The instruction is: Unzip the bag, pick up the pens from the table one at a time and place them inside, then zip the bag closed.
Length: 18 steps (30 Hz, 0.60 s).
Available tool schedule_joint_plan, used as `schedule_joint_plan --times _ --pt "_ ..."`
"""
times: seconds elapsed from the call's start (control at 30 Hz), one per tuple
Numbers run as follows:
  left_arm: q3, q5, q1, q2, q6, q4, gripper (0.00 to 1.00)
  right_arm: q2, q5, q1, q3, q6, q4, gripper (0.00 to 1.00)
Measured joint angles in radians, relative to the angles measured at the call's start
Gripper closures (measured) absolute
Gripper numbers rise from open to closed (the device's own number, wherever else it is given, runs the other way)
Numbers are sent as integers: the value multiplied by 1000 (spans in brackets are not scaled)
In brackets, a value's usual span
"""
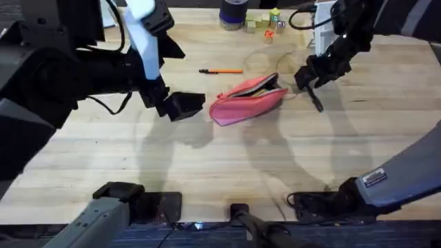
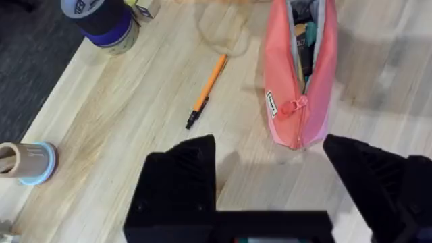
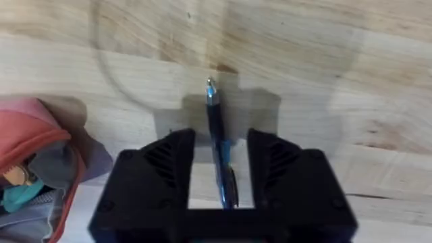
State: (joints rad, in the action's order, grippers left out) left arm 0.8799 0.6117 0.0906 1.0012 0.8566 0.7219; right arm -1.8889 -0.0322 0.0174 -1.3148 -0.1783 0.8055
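- The left claw [image 1: 180,105] hovers well above the tabletop [image 1: 207,165] just to the left of the bag, its fingers spread wide and holding nothing; its own wrist view looks past both fingers [image 2: 182,169] at bare wood.
- The orange pen [image 1: 222,71] lies loose on the tabletop beyond the left claw and up-left of the bag, apart from it. By my reading it has yet to be picked up.
- The bag [image 1: 247,100], a pink pouch, lies near the middle of the tabletop with its zipper already open, so the unzipping step looks done.
- The right claw [image 1: 310,81] sits just right of the bag, closing on the black pen [image 3: 219,145], which is still on the tabletop. I judge this pen is about to be grasped.
- Still left: drop the black pen in, fetch the orange one, then zip the bag shut.
- The left wrist view shows what the overhead view cannot: the zipper pull [image 2: 291,108] at the bag's near end and dark and teal items inside the open mouth.
- The right wrist view shows the black pen lying between the fingers, its tip pointing outward, and an edge of the bag [image 3: 40,135] to one side.
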Motion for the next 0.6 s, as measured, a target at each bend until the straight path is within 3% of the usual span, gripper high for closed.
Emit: schedule_joint_plan --times 0.27,0.6 --pt "0 0 0 0 0 0 7 1 -9 0 1 22 -20 948" --pt "0 0 0 0 0 0 7 2 -9 0 -2 22 -20 966"
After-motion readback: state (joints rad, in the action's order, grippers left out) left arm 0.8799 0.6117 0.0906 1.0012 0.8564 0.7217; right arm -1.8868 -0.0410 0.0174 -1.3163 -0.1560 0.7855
